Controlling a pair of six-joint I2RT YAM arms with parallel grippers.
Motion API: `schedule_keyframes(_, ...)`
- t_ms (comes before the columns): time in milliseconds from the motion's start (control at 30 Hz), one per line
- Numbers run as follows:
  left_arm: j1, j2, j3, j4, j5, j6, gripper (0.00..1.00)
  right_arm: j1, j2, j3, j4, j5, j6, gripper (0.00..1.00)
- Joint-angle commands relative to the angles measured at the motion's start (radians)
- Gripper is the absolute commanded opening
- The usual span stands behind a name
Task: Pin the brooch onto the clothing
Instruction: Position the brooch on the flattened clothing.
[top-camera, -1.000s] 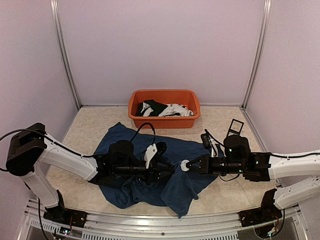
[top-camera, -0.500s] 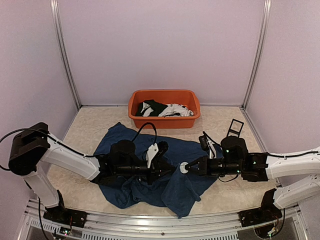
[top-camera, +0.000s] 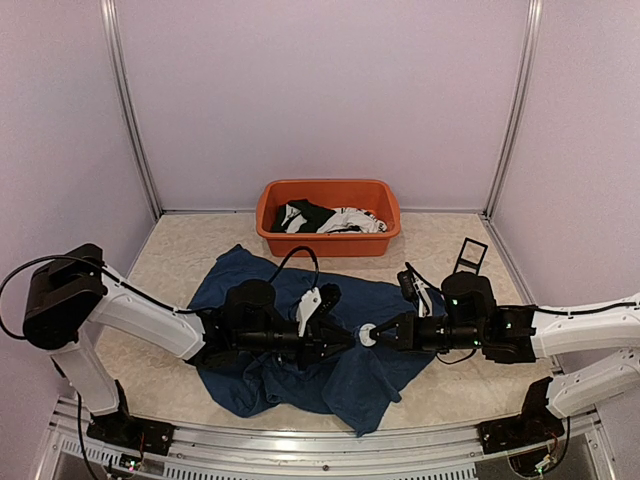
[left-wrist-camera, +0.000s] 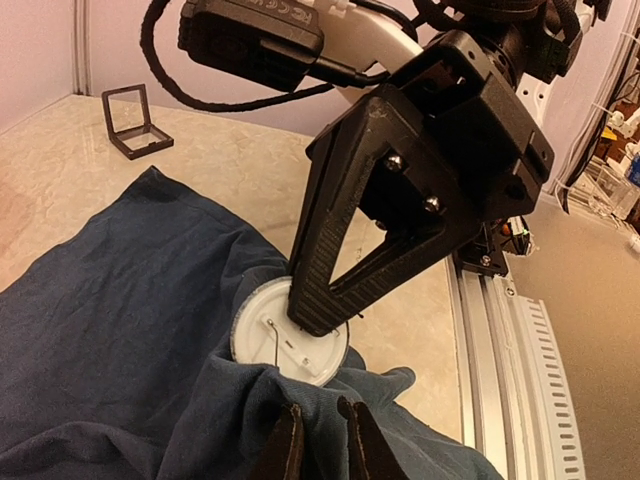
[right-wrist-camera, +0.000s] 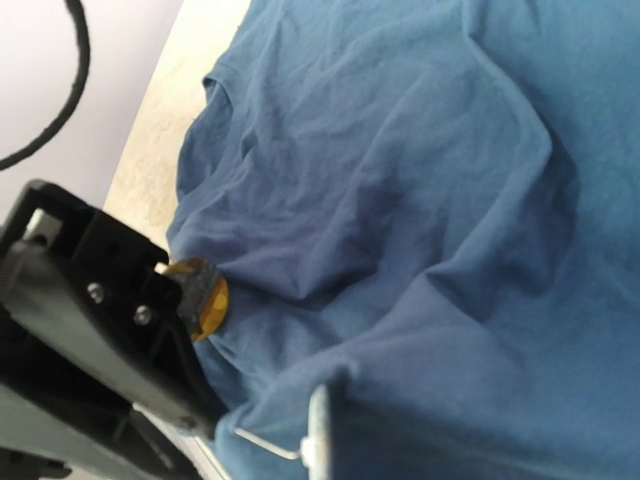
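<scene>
Navy T-shirt (left-wrist-camera: 120, 330) fold sits between the left jaws, which are nearly together. Right jaws, clamped on the white brooch (left-wrist-camera: 262, 335), have stayed shut over the last second. Brooch back and pin now meet the raised fold just ahead of the left jaws. Piercing looks imminent.

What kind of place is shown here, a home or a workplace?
Probably a robot test booth, not a home: plain lilac walls in metal framing, a left arm and a right arm bolted to a rail, and an orange tub as a prop.
</scene>
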Motion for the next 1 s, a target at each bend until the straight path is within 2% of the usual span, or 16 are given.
schedule_keyframes(0, 0.006, 0.025, 0.027, 0.011, 0.013, -0.005, 0.14, 0.011, -0.006, 0.009, 0.019, -0.002, -0.005, 0.00)
schedule_keyframes(167, 0.005, 0.035, 0.033, 0.009, -0.008, -0.004, 0.18, 0.014, 0.000, 0.013, 0.026, -0.005, -0.005, 0.00)
schedule_keyframes(267, 0.006, 0.033, 0.024, 0.017, -0.028, -0.005, 0.26, 0.015, 0.002, 0.015, 0.024, -0.006, -0.007, 0.00)
schedule_keyframes(533, 0.006, 0.021, 0.000, 0.043, -0.065, -0.005, 0.29, 0.017, -0.003, 0.013, 0.021, 0.000, -0.008, 0.00)
schedule_keyframes(667, 0.005, 0.034, 0.015, 0.038, -0.022, -0.010, 0.27, 0.017, 0.003, 0.018, 0.024, -0.003, -0.005, 0.00)
schedule_keyframes(767, 0.006, 0.044, 0.029, 0.024, 0.012, -0.015, 0.21, 0.018, 0.002, 0.025, 0.018, -0.001, -0.008, 0.00)
schedule_keyframes(967, 0.006, 0.050, 0.035, 0.000, 0.047, -0.026, 0.21, 0.017, -0.001, 0.031, 0.007, 0.005, -0.011, 0.00)
